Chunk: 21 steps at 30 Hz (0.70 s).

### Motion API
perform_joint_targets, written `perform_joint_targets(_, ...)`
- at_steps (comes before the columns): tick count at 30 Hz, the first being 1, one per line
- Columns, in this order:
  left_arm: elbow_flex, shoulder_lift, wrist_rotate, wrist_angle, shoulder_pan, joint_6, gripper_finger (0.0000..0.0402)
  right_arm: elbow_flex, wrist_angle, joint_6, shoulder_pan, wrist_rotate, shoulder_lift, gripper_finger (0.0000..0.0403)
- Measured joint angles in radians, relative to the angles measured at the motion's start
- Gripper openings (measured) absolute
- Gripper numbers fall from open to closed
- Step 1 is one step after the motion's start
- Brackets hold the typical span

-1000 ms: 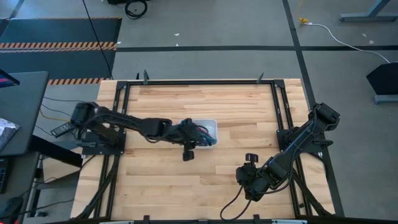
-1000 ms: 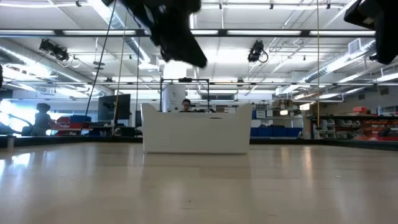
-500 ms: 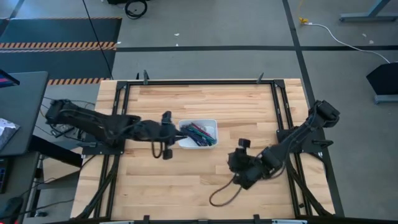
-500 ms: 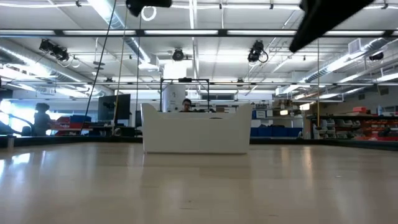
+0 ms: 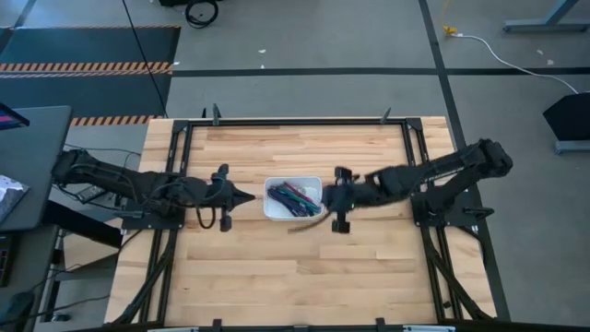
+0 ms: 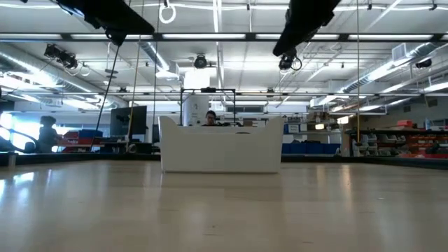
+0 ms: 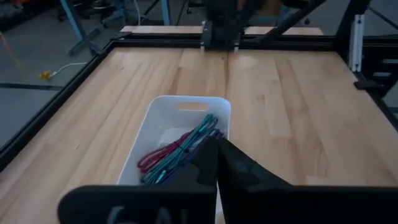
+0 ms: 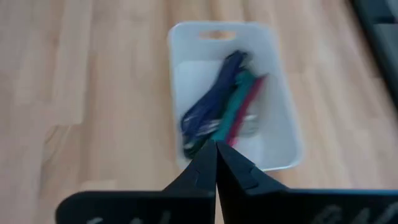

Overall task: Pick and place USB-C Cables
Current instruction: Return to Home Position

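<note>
Two claws: I read both as clenched, fingertips meeting, nothing between them.
Left side: my left gripper is pinched to a point and empty. It hangs above the table, just beside the left end of the white tray, and touches nothing.
Right side: my right gripper is likewise pressed together and empty, just beside the tray's right end. As far as I can tell it is off the rim.
Cargo: the USB-C cables lie bundled inside the tray. I make out red, teal, blue and purple strands but cannot separate the others.
Container: the tray sits flat on the wooden boards near the table's middle, between the two grippers.
</note>
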Motion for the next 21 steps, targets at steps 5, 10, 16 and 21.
perform_joint_targets(5,-0.044,-0.099,0.002,-0.03,-0.003,-0.002,0.0003,0.0,-0.002,-0.072,-0.092,-0.021,-0.099,0.0003)
perform_joint_targets(10,-0.079,-0.217,-0.007,-0.062,-0.027,-0.007,0.0003,-0.049,0.012,-0.08,-0.122,-0.037,-0.273,0.0002)
perform_joint_targets(16,-0.171,-0.335,-0.008,-0.044,-0.049,-0.003,0.0002,-0.32,0.176,-0.059,-0.124,-0.079,-0.515,0.0002)
perform_joint_targets(21,-0.258,-0.429,-0.008,-0.027,-0.049,0.0,0.0002,-0.578,0.292,-0.048,-0.142,-0.079,-0.705,0.0001)
